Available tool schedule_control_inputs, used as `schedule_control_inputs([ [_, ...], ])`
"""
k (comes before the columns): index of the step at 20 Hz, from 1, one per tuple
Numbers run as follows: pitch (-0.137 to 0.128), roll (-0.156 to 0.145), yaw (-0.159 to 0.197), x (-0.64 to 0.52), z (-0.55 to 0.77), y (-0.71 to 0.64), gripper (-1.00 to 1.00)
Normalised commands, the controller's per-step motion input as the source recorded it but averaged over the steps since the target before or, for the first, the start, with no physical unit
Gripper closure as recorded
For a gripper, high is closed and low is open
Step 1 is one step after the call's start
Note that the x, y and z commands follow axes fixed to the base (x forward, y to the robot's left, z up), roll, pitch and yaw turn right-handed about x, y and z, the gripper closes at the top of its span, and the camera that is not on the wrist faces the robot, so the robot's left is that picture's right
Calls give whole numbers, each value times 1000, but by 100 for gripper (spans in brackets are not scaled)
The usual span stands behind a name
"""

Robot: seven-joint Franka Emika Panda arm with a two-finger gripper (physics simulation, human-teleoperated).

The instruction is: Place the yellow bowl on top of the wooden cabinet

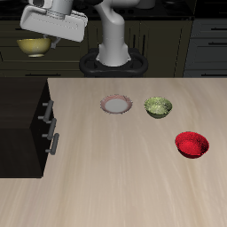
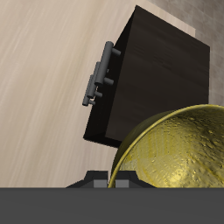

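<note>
Yellow bowl (image 1: 35, 46) held aloft by tool (image 1: 40, 35), above wooden cabinet (image 1: 22, 111).

Tool is seen clamped on the bowl rim, though finger contact is only partly visible in wrist view. Bowl is clear of the cabinet top, approx. over its back edge. On counter (image 1: 133, 177): plate (image 1: 117, 105), olive-green bowl (image 1: 158, 107), red bowl (image 1: 191, 144), all well apart from cabinet.

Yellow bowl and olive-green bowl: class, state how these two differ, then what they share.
The yellow bowl hangs in the gripper above the wooden cabinet; the olive-green bowl sits on the table. The yellow bowl is bright and shiny, the olive-green bowl duller. Both are small and round.
</note>
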Motion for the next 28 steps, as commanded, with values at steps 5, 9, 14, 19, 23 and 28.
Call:
schedule_control_inputs([
  [5, -4, 6, -10, 95, 95, 90, 100],
  [9, 3, -14, -5, 206, 75, 8, 100],
  [14, 0, 25, 16, 58, 20, 115, 100],
  [19, 7, -13, -12, 31, -9, 3, 100],
  [23, 1, 0, 15, -16, 15, -8, 100],
  [28, -13, -36, 1, 43, 115, -213, 100],
])
